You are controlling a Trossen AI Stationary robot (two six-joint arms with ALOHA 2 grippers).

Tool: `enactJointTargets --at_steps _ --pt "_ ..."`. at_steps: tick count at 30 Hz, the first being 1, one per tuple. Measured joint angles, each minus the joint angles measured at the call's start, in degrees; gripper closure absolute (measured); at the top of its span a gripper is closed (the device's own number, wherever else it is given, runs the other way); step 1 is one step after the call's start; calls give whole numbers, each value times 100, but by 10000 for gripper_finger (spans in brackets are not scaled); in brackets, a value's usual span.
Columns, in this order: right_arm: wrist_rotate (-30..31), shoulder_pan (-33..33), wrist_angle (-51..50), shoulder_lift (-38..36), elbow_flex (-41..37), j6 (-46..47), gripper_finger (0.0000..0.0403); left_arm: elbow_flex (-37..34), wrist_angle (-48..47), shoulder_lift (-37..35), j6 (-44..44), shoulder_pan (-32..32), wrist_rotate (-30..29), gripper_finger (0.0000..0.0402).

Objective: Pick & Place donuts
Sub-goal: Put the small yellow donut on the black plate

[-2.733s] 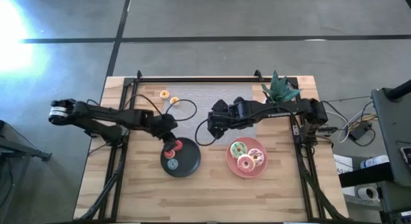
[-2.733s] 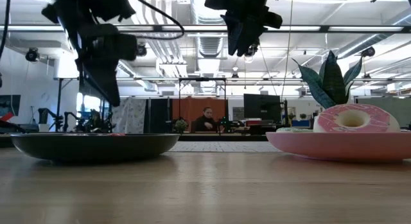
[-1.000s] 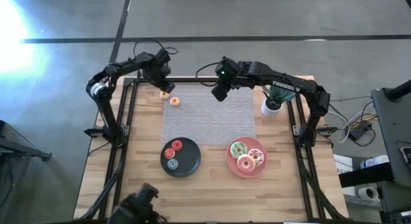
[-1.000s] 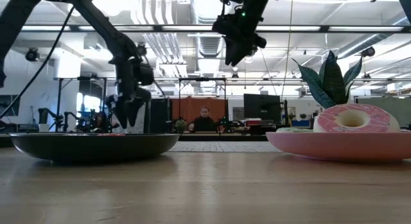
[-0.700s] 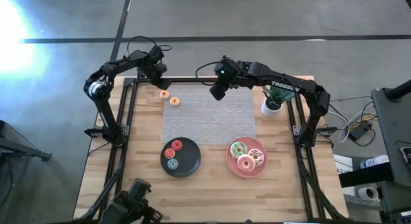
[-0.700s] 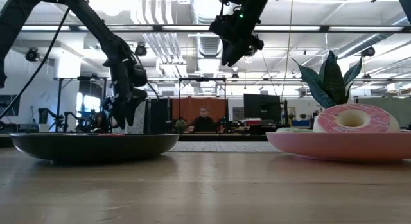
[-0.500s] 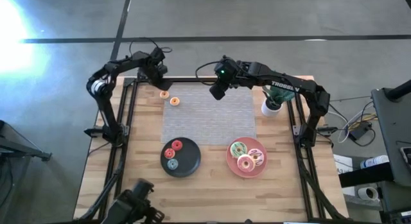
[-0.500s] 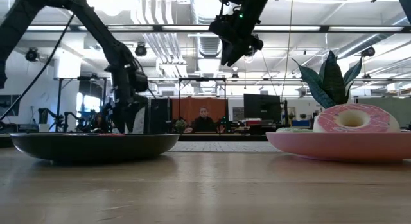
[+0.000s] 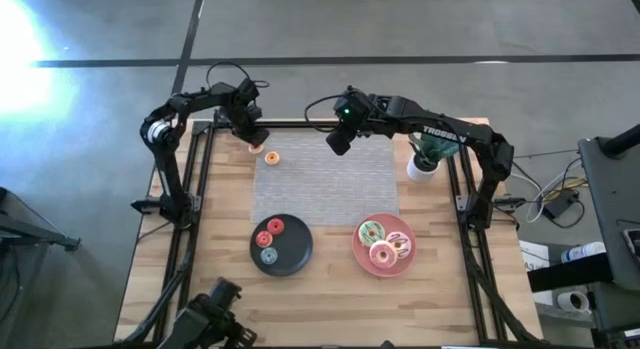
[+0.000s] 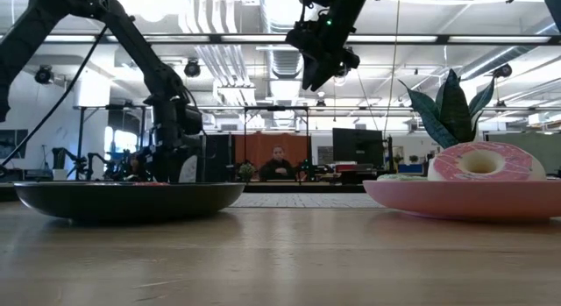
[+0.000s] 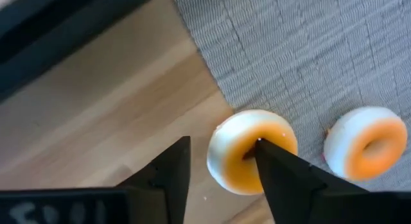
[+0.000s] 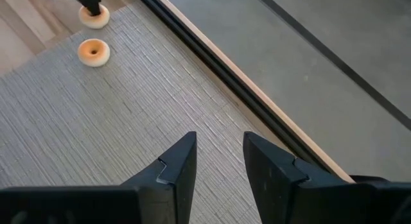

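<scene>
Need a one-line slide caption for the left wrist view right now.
Left gripper closing around a small orange donut at the grey mat's edge, a second orange donut beside it.

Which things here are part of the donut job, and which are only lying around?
Part of the job:
- orange donuts
- small donuts on black plate
- three larger donuts on pink plate
- left claw

Lying around:
- potted plant
- grey mat
</scene>
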Motion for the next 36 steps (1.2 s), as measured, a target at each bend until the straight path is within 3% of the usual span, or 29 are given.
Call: enactJointTargets --at_steps 12,18,22,25,28,32,36 --pt "12 -57 -4 0 -7 1 284 -146 269 -4 87 -20 223 391" --pt "-235 -94 15 0 -9 -37 284 -188 189 -118 -1 -26 296 400" --pt "-518 -152 62 0 -11 -53 284 -197 158 -605 -149 -37 447 401" --pt "-750 -177 119 0 -12 -190 284 -198 222 -1115 -398 -41 1016 401" --pt "-1172 -201 385 0 -20 -319 284 -347 835 -1787 -695 -158 2011 401" --pt "-1934 -250 949 0 -22 -384 284 -737 2053 -2658 -1252 -438 3499 401" --pt "-2600 -299 1473 0 -22 -463 284 -1371 3735 -3445 -2407 -787 4768 401"
